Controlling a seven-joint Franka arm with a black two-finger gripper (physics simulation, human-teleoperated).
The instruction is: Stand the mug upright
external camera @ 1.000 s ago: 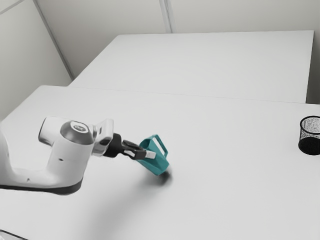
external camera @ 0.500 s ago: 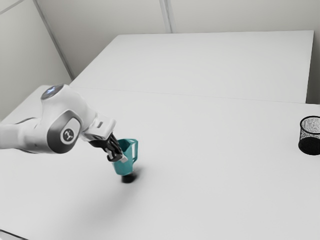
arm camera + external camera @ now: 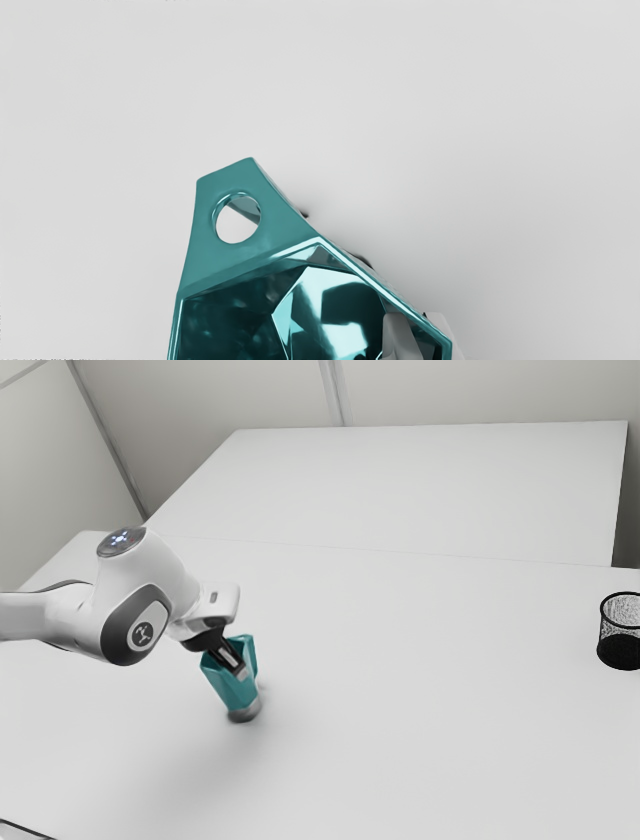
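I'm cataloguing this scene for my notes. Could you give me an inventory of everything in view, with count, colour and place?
Mug: one, teal, tilted in the gripper's grasp at the near table
Mesh cup: one, black, upright on the near table, at the exterior view's right edge
Tables: two, white; near table under the mug, far table behind it
Walls: at least two sections, pale grey, beyond the tables
Dark strip: one, exterior view's bottom left corner, can't tell what it is
Arm: one, white and grey, from the exterior view's left
Gripper: one, black, pale fingertips, pinching the mug's wall
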